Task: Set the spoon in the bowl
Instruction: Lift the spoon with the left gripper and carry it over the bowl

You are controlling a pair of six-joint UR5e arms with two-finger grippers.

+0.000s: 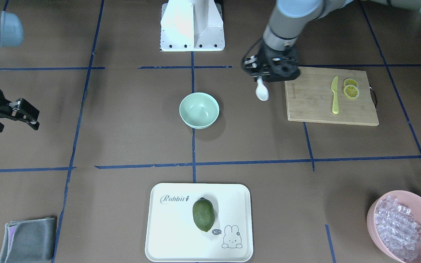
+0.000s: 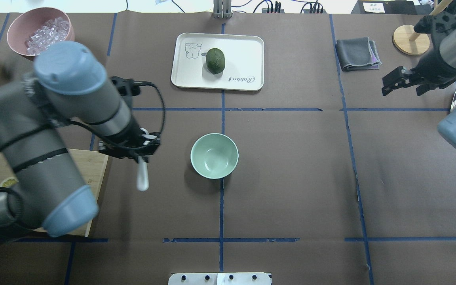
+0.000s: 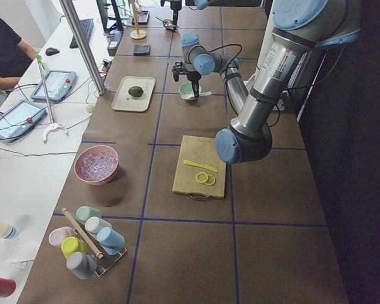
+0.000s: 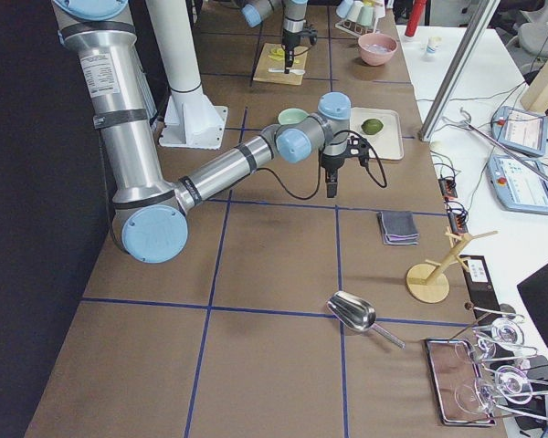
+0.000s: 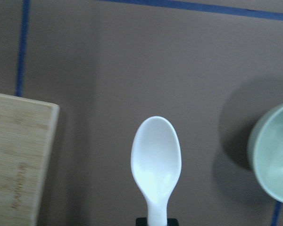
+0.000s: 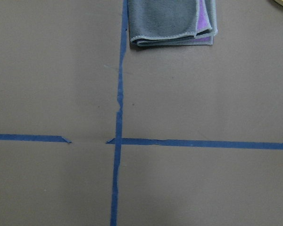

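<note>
Overhead exterior view gives you the clearest read. The left gripper is clamped on the handle of the white spoon. The spoon's oval head sticks out past the fingers, pointing down toward the table top. You find the spoon between the wooden cutting board and the mint-green bowl. It is just beside the board's edge and apart from the bowl. The bowl stands upright on the centre line of blue tape.

On the left wrist camera you look along the spoon with its hollow side facing you. The board's corner is at one edge of the picture and the bowl's rim at the other. The spoon's head hangs clear of the table.

On the front-facing view you see a yellow knife and lemon slices lying on the board, well apart from the spoon. The right gripper hangs far off to the side with its jaws spread and nothing between them. Its wrist camera looks down on a folded grey cloth and a cross of tape.

Across the table from the bowl you see a white tray carrying a dark green fruit. A pink bowl of clear cubes sits at a corner.
</note>
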